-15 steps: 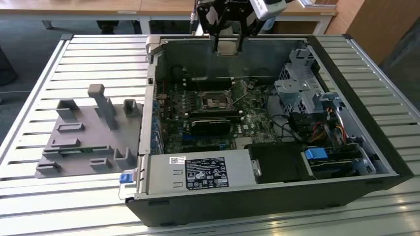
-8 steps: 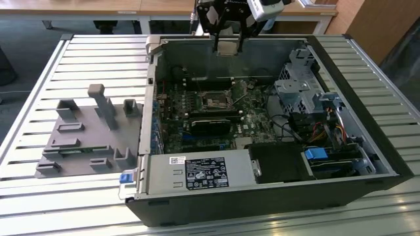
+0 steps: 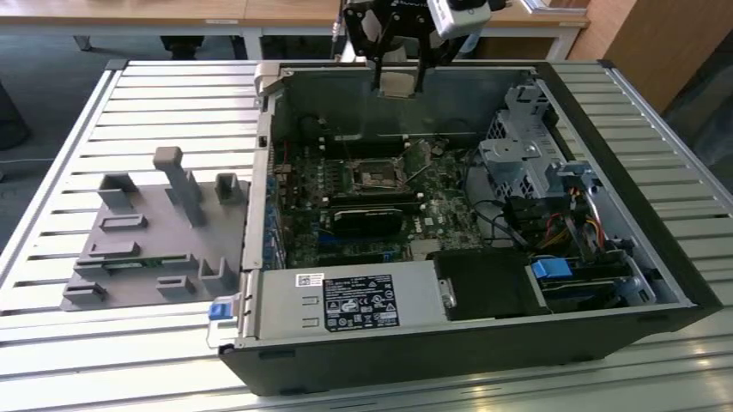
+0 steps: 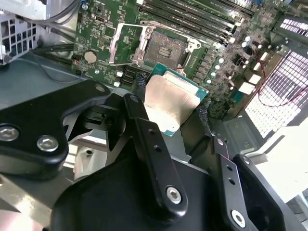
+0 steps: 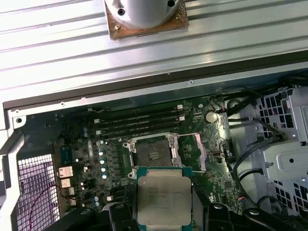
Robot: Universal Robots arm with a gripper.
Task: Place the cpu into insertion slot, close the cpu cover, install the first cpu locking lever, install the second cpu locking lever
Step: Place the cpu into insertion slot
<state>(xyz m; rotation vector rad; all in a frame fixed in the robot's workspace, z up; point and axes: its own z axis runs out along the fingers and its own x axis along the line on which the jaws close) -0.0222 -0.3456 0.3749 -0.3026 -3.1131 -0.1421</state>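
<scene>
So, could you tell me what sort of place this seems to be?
Probably a robotics lab or test bench: an open computer case sits on a slatted metal table, a grey fixture tray lies beside it, and the claw holds the cpu.

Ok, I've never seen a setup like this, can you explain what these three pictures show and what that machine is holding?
It is a robot arm working on an open computer case that lies on a slatted table. The exterior view looks on from off the arm; both wrist views come from cameras riding on the arm. The arm's two black fingers hang over the case, shut on the cpu, a small silvery square chip. Below, on the green motherboard, the slot is empty, its cover swung open. A grey holder lies beside the case.
</scene>
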